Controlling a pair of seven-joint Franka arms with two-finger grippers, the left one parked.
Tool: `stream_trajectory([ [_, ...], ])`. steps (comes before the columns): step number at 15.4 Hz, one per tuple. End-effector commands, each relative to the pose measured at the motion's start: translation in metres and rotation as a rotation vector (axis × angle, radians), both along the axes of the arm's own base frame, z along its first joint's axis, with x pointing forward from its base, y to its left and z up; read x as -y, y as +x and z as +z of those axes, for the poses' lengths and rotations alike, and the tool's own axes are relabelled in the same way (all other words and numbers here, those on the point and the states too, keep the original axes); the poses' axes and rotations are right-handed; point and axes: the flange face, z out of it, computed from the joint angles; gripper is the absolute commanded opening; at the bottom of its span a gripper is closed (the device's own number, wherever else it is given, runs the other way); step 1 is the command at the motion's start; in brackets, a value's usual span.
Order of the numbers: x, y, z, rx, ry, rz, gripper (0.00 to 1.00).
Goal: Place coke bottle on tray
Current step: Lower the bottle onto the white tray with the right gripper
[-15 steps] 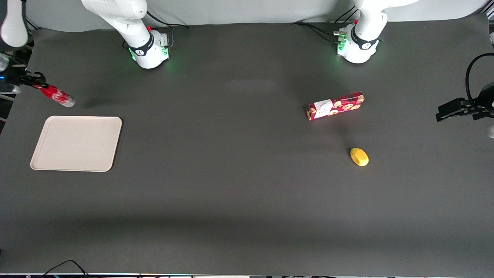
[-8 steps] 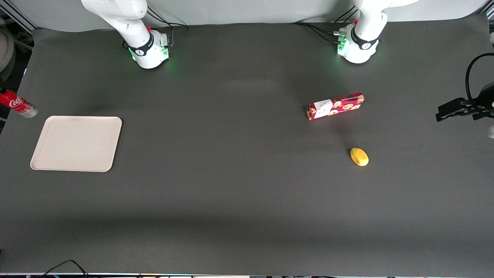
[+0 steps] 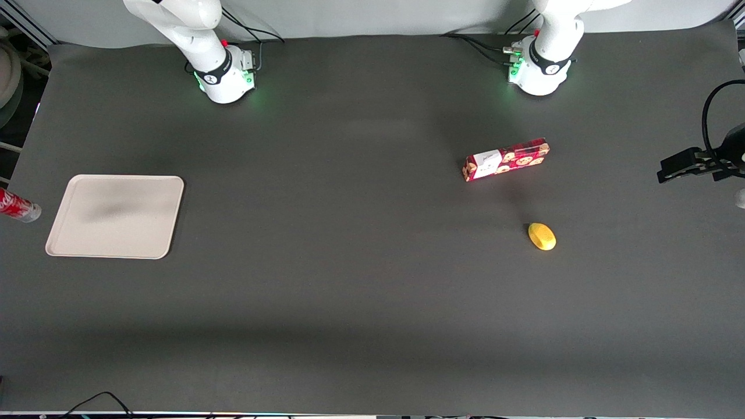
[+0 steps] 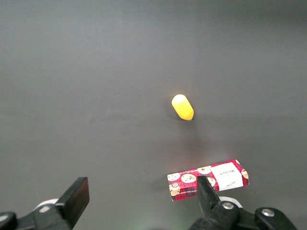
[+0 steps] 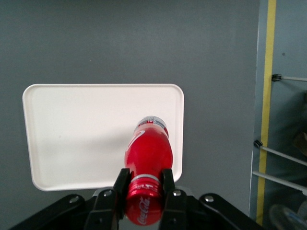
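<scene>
The coke bottle [image 5: 147, 158], red with white script and a silvery base, hangs in my gripper [image 5: 144, 184], whose fingers [image 5: 121, 184] are shut on its neck just below the red cap. In the front view only the bottle's lower end [image 3: 16, 206] shows at the frame's edge, high above the table at the working arm's end; the gripper itself is out of that view. The beige tray [image 3: 115, 216] lies flat on the table. In the right wrist view the tray [image 5: 86, 139] lies below the bottle, whose base is over the tray's edge region.
A red cookie-patterned box [image 3: 506, 159] and a small yellow object [image 3: 542, 236] lie toward the parked arm's end of the table; both also show in the left wrist view, box [image 4: 208, 179] and yellow object [image 4: 183, 107]. A table edge with a yellow stripe [image 5: 266, 96] runs beside the tray.
The bottle has moved nearer the front camera along the table's edge, from farther than the tray to level with it. A shadow now falls on the tray.
</scene>
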Motion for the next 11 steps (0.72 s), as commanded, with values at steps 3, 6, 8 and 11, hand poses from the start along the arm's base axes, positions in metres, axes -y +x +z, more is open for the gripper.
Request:
stream_trajectory([
  [3,0.060,0.001,-0.072,-0.007,0.059,0.013,0.00],
  [6,0.060,-0.011,-0.098,-0.019,0.123,-0.001,0.00],
  [8,0.060,-0.014,-0.108,-0.020,0.120,0.001,0.00],
  [11,0.064,-0.022,-0.134,-0.001,0.089,0.005,0.00],
])
